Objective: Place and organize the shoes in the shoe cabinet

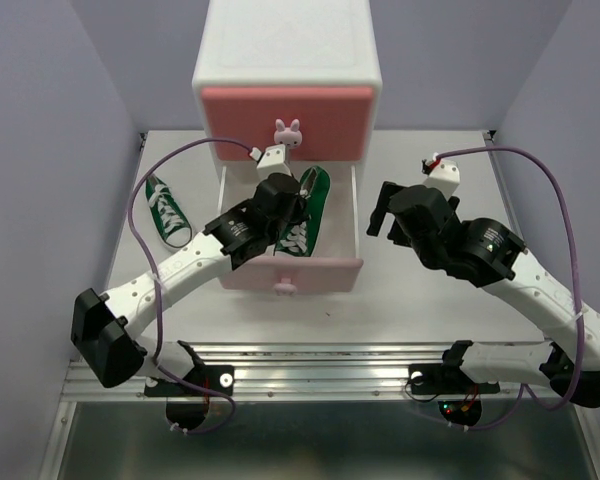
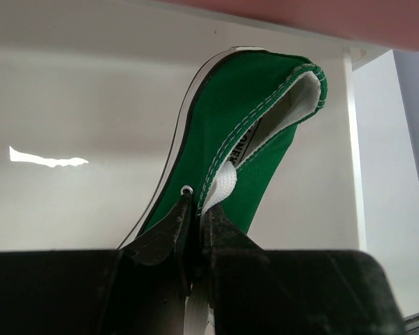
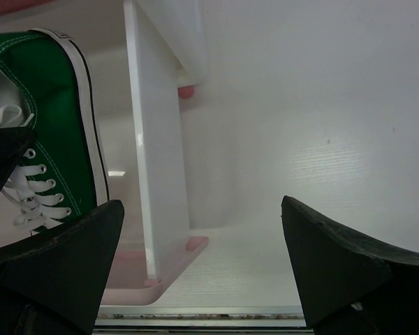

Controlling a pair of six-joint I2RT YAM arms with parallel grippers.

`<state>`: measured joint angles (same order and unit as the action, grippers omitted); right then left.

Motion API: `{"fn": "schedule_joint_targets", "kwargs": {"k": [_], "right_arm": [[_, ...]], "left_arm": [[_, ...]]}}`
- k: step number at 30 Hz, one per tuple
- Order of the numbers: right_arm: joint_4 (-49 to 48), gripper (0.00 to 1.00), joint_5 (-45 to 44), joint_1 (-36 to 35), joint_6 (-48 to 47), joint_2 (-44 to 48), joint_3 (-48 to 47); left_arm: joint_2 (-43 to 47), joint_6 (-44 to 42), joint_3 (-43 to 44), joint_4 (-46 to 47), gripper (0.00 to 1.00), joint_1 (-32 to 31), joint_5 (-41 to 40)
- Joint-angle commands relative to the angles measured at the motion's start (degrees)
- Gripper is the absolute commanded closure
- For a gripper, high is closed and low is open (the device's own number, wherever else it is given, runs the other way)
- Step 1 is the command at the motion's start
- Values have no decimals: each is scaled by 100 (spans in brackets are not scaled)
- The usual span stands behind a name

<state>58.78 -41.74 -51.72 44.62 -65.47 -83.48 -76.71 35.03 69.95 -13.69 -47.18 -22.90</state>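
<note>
Green canvas sneaker [image 2: 244,125], white stitching, inner label unreadable; left gripper [image 2: 197,204] clamped on eyelet edge; right gripper [image 3: 202,209] spread wide.

A pale grey table [image 1: 420,300] stood closed in by lavender walls [image 1: 40,150] on 3 sides. A ribbed aluminium rail [image 1: 320,365] ran along its near edge. A small dark fitting [image 1: 142,135] marked its far left corner, and a second fitting [image 1: 492,133] its far right corner.
</note>
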Motion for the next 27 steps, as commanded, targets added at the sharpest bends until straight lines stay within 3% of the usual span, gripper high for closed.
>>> {"fn": "schedule_joint_targets", "kwargs": {"k": [1,8,19,24,27], "right_arm": [[-122,0,-326,31,3,149,7],[-148,0,-397,31,99,166,51],[-183,0,-564,31,249,166,95],[-192,0,-581,31,310,184,148],[-192,0,-616,31,354,219,166]], "left_arm": [[-37,145,255,-125,100,-72,57],[-494,854,563,-387,100,-72,-276],[-1768,2122,2240,-1979,100,-72,-778],[-1848,2315,2382,-2031,100,-72,-901],[-2014,2815,2514,-2540,100,-72,-1120]]}}
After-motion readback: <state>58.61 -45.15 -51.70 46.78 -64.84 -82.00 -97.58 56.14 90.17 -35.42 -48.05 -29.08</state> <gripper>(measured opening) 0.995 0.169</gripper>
